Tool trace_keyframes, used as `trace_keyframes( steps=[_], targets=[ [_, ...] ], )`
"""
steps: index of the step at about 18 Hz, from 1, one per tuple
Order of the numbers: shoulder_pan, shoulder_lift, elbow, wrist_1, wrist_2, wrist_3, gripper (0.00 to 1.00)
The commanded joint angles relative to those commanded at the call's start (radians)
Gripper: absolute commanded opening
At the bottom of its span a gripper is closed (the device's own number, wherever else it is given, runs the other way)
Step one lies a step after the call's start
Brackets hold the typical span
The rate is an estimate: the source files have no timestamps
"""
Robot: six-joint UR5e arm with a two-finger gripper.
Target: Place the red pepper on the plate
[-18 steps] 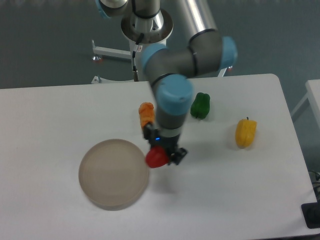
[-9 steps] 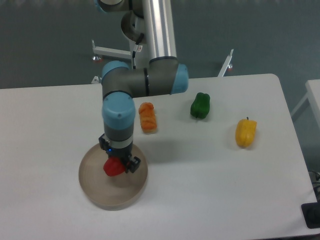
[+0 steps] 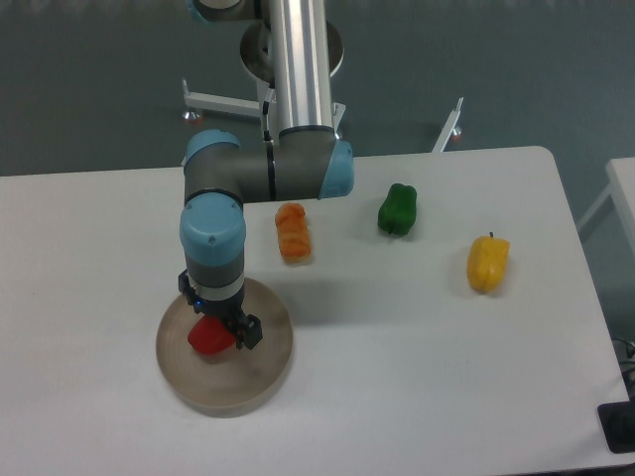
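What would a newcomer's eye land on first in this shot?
Most likely the claw at the red pepper, over the middle of the beige plate at front left. Whether the pepper touches the plate, or has been let go, cannot be told. Next, the three other things on the white table: a bread roll behind the plate, a green pepper further right, and a yellow one near the right edge.

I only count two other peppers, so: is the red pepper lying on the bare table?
No, the red pepper is within the plate area, right at the hand, not on the bare table. Whether it touches the plate, or has been let go, cannot be told.
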Motion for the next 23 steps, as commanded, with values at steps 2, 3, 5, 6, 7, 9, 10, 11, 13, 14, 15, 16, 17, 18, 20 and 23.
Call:
trace_keyframes(
  steps=[2,3,5,6,7,9,10,11,13,14,15,16,17,18,20,23],
  targets=[
    [0.070,0.029,0.008,-0.006,-0.002,0.020,1.00],
    [0.090,0.038,0.008,-0.006,-0.002,0.028,1.00],
    [0.146,0.057,0.012,-0.009,-0.002,0.133,1.00],
    [0.176,0.069,0.017,-0.027,-0.002,0.218,1.00],
    [0.210,0.087,0.026,-0.085,-0.002,0.336,1.00],
    [0.271,0.106,0.057,-0.211,0.000,0.478,1.00],
    [0.291,0.109,0.060,-0.225,0.002,0.514,1.00],
    [0.308,0.112,0.058,-0.227,0.005,0.549,1.00],
    [0.337,0.109,0.055,-0.229,0.044,0.613,1.00],
    [0.348,0.112,0.051,-0.229,0.084,0.659,1.00],
    [0.356,0.111,0.046,-0.229,0.095,0.717,1.00],
    [0.365,0.108,0.040,-0.226,0.094,0.756,1.00],
    [0.371,0.101,0.040,-0.224,0.095,0.785,1.00],
    [0.380,0.098,0.038,-0.222,0.095,0.796,1.00],
    [0.391,0.097,0.037,-0.227,0.091,0.798,1.00],
    [0.391,0.092,0.019,-0.218,0.095,0.796,1.00]
  ],
)
